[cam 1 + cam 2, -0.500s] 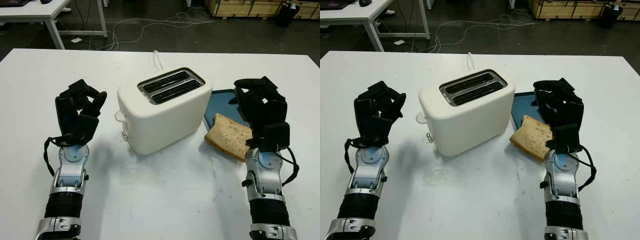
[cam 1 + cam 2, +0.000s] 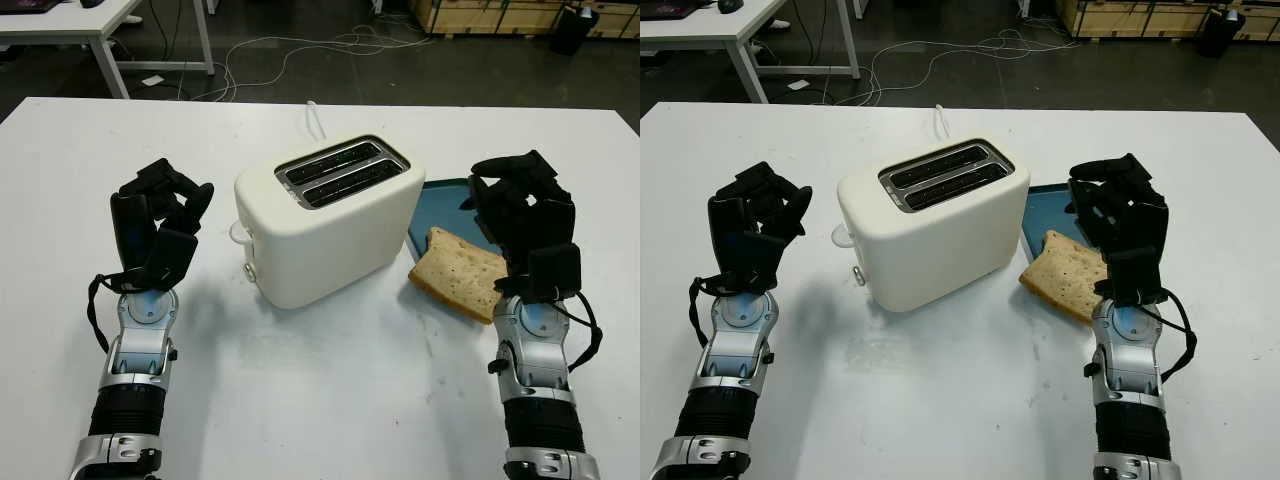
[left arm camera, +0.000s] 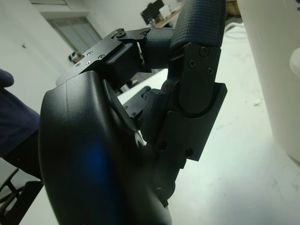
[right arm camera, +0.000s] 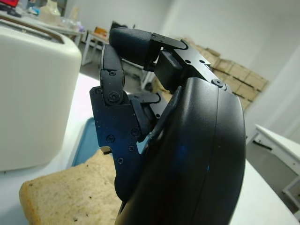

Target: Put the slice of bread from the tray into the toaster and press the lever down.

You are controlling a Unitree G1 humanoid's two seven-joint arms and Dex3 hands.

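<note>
Right hand (image 2: 522, 215) hovers over the blue tray (image 2: 445, 205), just beside the bread (image 2: 458, 272), fingers curled and holding nothing. Half on the tray and half on the counter (image 2: 330, 390), the slice looks light, soft and easy to tear; its free edges seem the best hold. Left hand (image 2: 157, 220), also curled and empty, waits beside the toaster (image 2: 325, 225).
</note>
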